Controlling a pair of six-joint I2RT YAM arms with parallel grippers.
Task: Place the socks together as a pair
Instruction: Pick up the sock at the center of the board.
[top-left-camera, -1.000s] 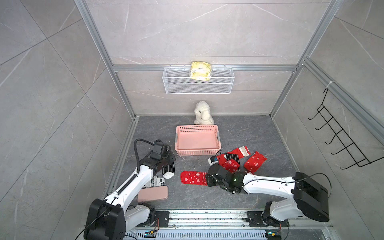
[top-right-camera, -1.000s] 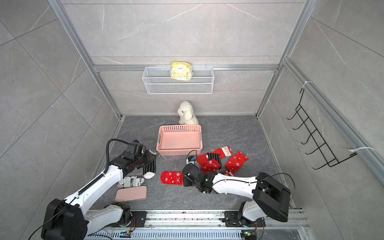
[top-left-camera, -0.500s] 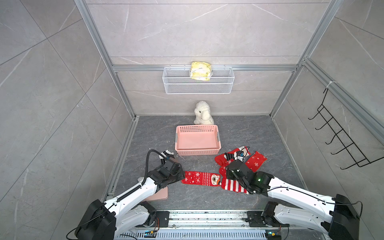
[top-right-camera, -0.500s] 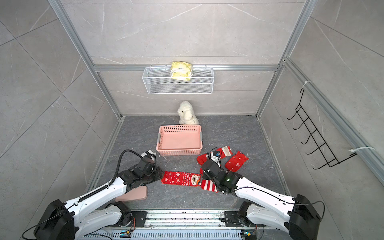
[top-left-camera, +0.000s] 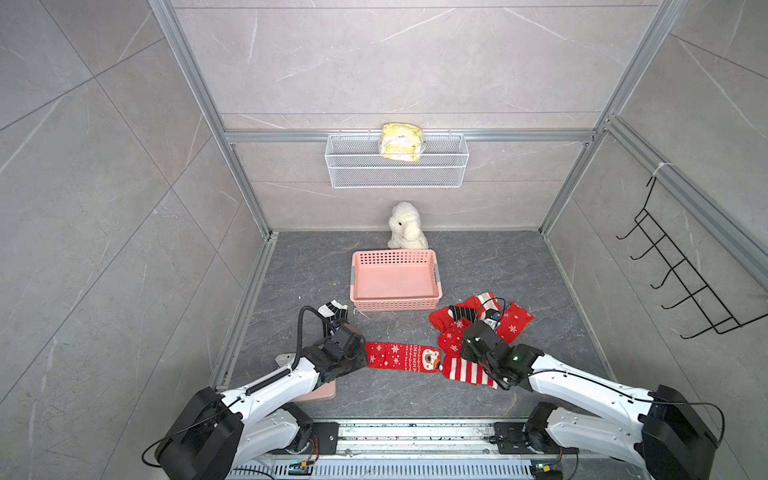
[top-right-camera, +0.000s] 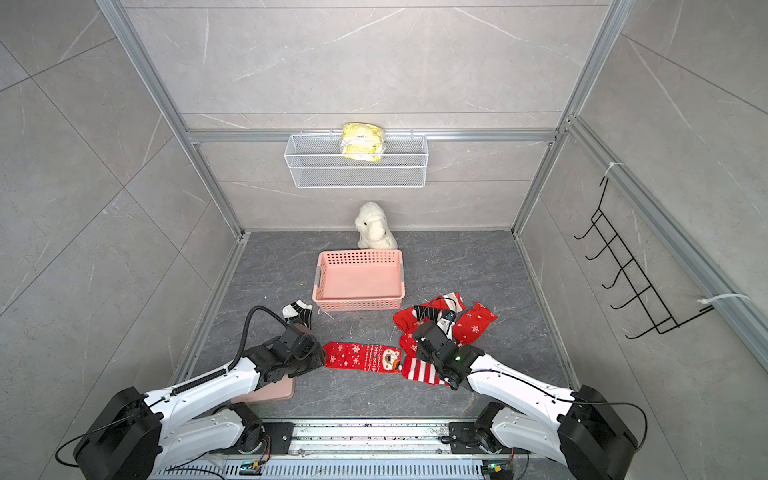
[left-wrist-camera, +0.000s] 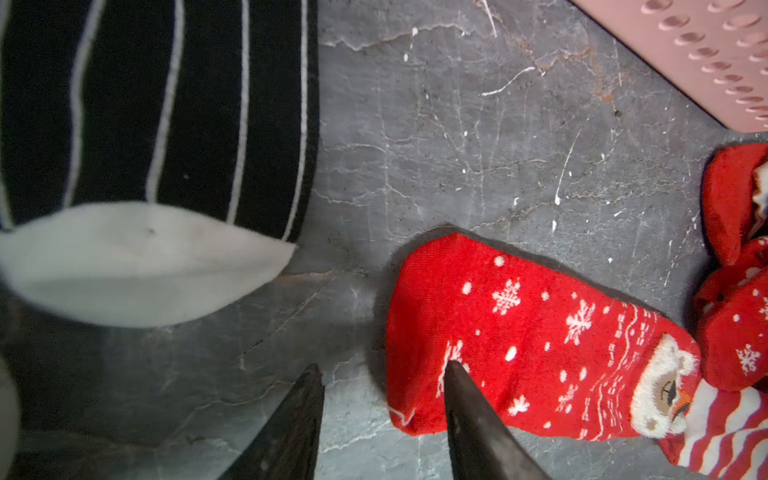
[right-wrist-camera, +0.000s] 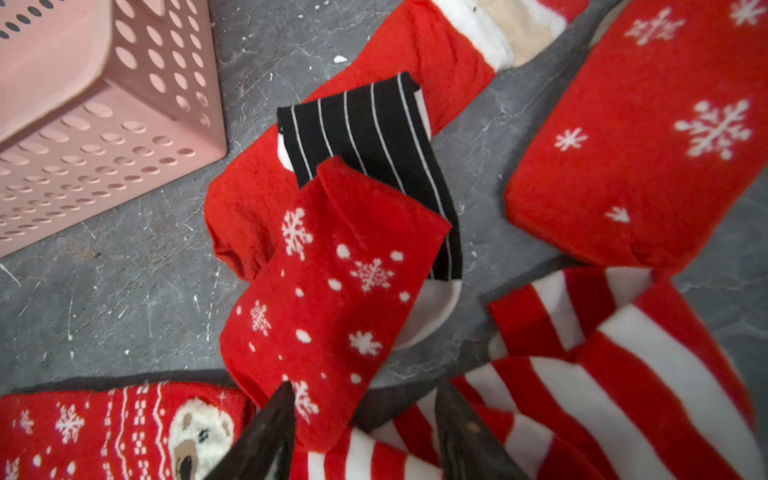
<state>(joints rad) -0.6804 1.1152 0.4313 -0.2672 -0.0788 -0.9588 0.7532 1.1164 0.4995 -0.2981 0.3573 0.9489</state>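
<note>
Both arms are low in front of the pink basket (top-left-camera: 395, 305).

Left gripper (left-wrist-camera: 382, 365): jaws apart, floor and the toe edge of the bear sock between them. One fingertip overlaps the toe end of the bear sock (top-left-camera: 401, 355), which lies flat in front of the basket, apart from it.

Right gripper (right-wrist-camera: 365, 384): jaws apart, empty, poised where a snowflake sock (right-wrist-camera: 332, 299) laps onto red-and-white striped fabric (right-wrist-camera: 623, 395). I cannot tell whether that fabric is the bear sock's cuff or a separate sock.

The pile (top-left-camera: 482, 316) sits off the basket's front corner on the right arm's side, with a black striped sock (right-wrist-camera: 374, 133) wedged among the red ones. A second black sock (top-left-camera: 332, 309) lies off the opposite front corner.

Risks as I judge them:
- Closing the right jaws here could pinch two layers and drag the wrong sock along.
- The overlaps hide which red sock matches which, so a mispair is likely.
- The left fingertip could ruck the flat toe if I slide.
- Thin fabric flat on the floor may slip out of a shallow pinch.
</note>
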